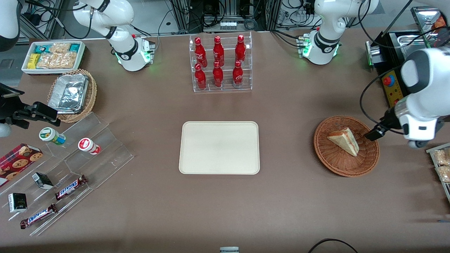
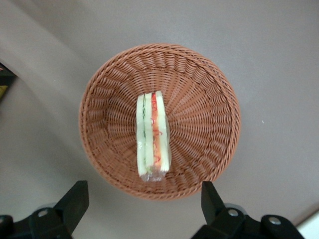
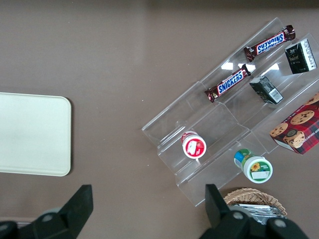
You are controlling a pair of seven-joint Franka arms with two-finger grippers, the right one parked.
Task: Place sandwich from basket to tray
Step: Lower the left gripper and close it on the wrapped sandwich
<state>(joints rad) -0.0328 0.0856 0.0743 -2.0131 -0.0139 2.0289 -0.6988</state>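
Observation:
The sandwich [image 1: 344,140] [image 2: 153,137], a pale wedge in clear wrap with red and green filling along its edge, lies in the middle of the reddish-brown wicker basket [image 1: 327,161] [image 2: 209,89] toward the working arm's end of the table. My left gripper [image 1: 375,133] [image 2: 143,189] hovers above the basket's rim on the working arm's side. It is open, with nothing between its black fingers [image 2: 75,199]. The cream tray [image 1: 218,147] [image 3: 30,134] lies bare at the table's middle, beside the basket and apart from it.
A clear rack of red bottles [image 1: 220,63] stands farther from the camera than the tray. A black box with a red button [image 1: 392,84] and a snack tray [image 1: 441,165] flank the working arm. A clear stepped stand with snacks [image 1: 70,168], a tan foil basket [image 1: 72,95] and a white bin [image 1: 52,56] sit toward the parked arm's end.

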